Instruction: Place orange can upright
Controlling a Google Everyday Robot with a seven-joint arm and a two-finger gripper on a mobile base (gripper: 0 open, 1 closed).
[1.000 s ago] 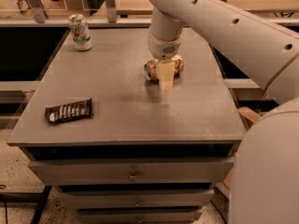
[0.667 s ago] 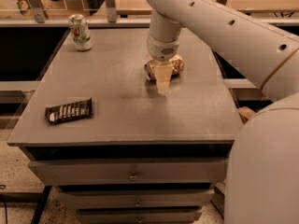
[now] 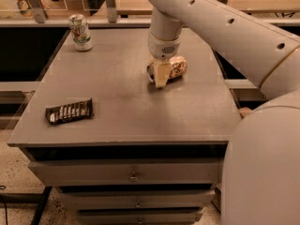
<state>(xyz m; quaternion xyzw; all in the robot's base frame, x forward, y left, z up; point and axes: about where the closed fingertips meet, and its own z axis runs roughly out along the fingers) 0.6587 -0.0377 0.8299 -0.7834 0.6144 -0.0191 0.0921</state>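
Observation:
The orange can (image 3: 176, 67) lies on its side on the grey table top (image 3: 126, 102), right of the middle and toward the back. It has an orange-brown and cream print. My gripper (image 3: 161, 75) reaches straight down from the white arm (image 3: 206, 18) and is at the can's left end, down at table level. It covers that end of the can.
A green-and-white can (image 3: 80, 32) stands upright at the table's back left corner. A dark snack bar in its wrapper (image 3: 69, 111) lies flat near the front left. The table has drawers (image 3: 133, 175) below its front edge. My white base (image 3: 262, 172) stands at the right.
The gripper stays down at the can's left end. The can still lies on its side in about the same spot.

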